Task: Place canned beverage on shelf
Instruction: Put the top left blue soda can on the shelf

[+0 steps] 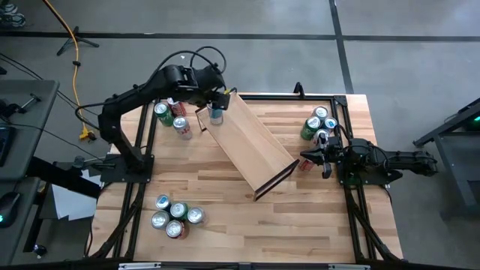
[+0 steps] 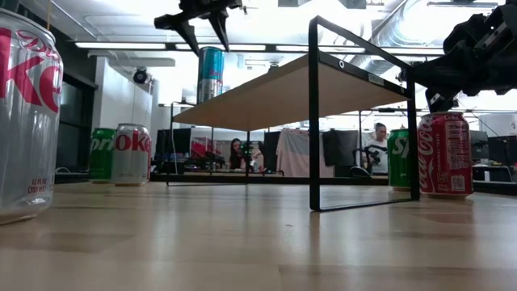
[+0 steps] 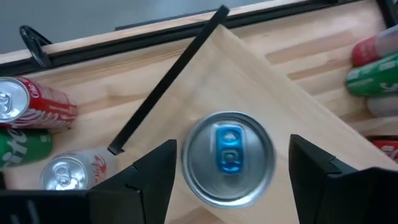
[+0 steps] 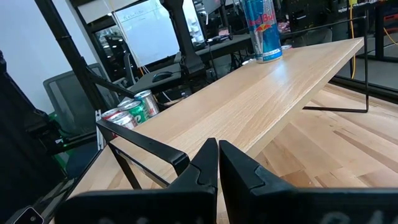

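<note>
Broadly, the butcher-block table fills the high view, with the shelf set diagonally across its middle: a pale-wood plank on a thin black frame, one end toward the far left, the other toward the near right. The left arm reaches in from the left edge to the far-left end of the shelf; the right arm lies low at the right edge, its gripper just beside the shelf's near-right end, fingers pressed together, holding nothing. The left gripper hangs directly above a blue-and-silver can, jaws spread on either side of the can's rim; the low view shows the fingertips level with the can top, not touching. That can stands upright on the plank at its far-left end. Other cans stay on the tabletop: a group of three left of the shelf's far end, a cluster of five near the front left, a cluster at the far right beside the right arm. People sit in the room beyond the table.
</note>
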